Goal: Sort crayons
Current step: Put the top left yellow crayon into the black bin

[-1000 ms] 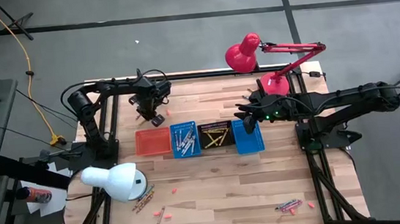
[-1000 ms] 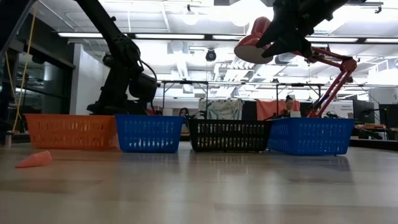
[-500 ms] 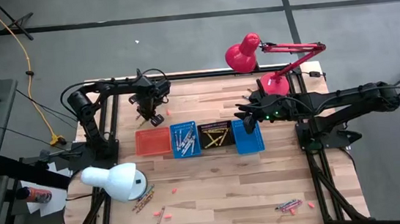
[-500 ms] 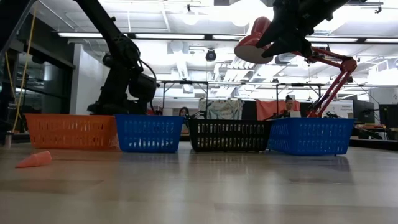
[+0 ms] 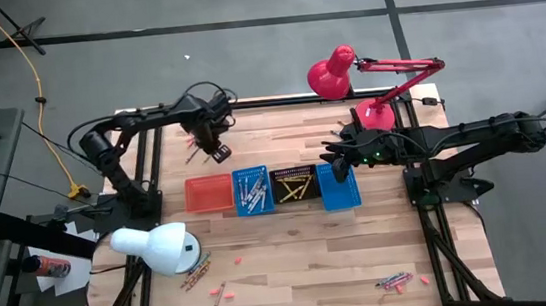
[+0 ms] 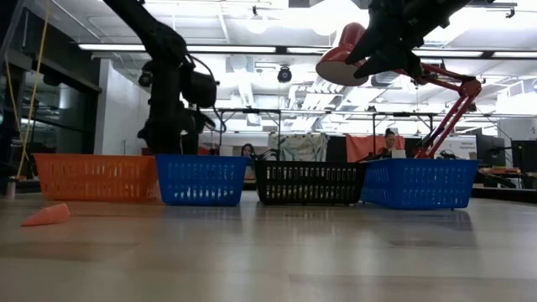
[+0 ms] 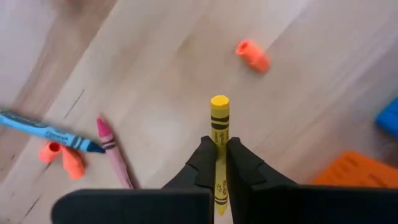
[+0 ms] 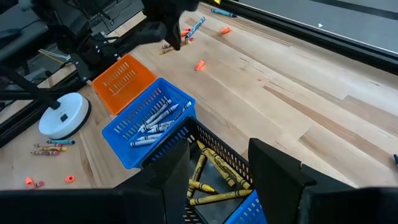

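Between my left jaws [image 7: 216, 160], closed tight, sits a yellow paper-wrapped crayon [image 7: 219, 124], lifted off the wooden table [image 5: 293, 252] near its far edge, left of centre. Below it on the wood lie a blue crayon [image 7: 46, 129], a pink crayon [image 7: 112, 149] and short orange eraser caps [image 7: 252, 55]. My right jaws [image 8: 217, 165] hang open and empty above the empty blue mesh basket, beside the black mesh basket [image 8: 217, 163] of yellow crayons, then the blue mesh basket [image 8: 149, 121] of grey ones and the orange mesh basket [image 8: 121, 78].

floor: grey concrete [image 5: 242, 35] | lamps: red desk lamp [image 5: 331, 72], white lamp [image 5: 156, 247] | ceiling: strip lights [image 6: 252, 48]
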Action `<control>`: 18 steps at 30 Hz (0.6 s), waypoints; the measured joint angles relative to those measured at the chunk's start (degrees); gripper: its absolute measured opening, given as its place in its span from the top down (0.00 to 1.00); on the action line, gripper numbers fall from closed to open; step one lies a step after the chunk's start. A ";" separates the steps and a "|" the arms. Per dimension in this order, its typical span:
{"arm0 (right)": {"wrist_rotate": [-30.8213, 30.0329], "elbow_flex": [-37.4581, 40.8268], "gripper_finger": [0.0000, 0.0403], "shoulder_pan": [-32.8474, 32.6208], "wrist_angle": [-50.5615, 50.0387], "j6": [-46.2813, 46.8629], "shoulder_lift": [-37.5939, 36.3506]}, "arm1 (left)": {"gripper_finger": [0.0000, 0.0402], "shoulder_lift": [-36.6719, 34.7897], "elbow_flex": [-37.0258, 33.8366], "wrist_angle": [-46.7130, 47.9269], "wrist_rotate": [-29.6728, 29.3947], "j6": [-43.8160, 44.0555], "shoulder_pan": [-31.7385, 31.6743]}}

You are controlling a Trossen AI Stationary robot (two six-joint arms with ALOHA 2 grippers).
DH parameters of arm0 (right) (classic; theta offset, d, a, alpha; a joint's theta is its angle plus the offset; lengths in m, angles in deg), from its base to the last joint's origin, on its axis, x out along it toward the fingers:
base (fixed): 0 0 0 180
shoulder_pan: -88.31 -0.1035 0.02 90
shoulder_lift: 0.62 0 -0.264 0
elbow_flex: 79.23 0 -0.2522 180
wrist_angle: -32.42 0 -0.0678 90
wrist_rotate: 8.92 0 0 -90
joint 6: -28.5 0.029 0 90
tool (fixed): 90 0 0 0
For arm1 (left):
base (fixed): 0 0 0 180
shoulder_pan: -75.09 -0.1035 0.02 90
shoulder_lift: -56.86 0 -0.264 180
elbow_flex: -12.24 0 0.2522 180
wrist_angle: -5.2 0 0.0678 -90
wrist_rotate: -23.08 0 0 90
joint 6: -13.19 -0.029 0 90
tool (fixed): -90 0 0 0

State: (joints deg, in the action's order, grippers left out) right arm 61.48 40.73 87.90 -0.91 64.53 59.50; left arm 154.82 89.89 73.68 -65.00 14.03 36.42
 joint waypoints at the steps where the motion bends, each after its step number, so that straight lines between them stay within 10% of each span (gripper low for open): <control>1: -0.02 0.00 0.61 0.00 0.02 0.00 0.00 | 1.00 -0.93 0.00 -0.51 1.05 0.00 0.07; 18: 0.44 0.02 0.61 -0.02 1.71 -3.04 0.00 | 1.00 -23.46 -7.24 -52.31 4.88 15.57 22.90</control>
State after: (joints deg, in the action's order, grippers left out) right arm 61.92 40.75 87.88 0.79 61.49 59.50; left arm 131.35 82.66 21.37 -60.13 29.61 59.32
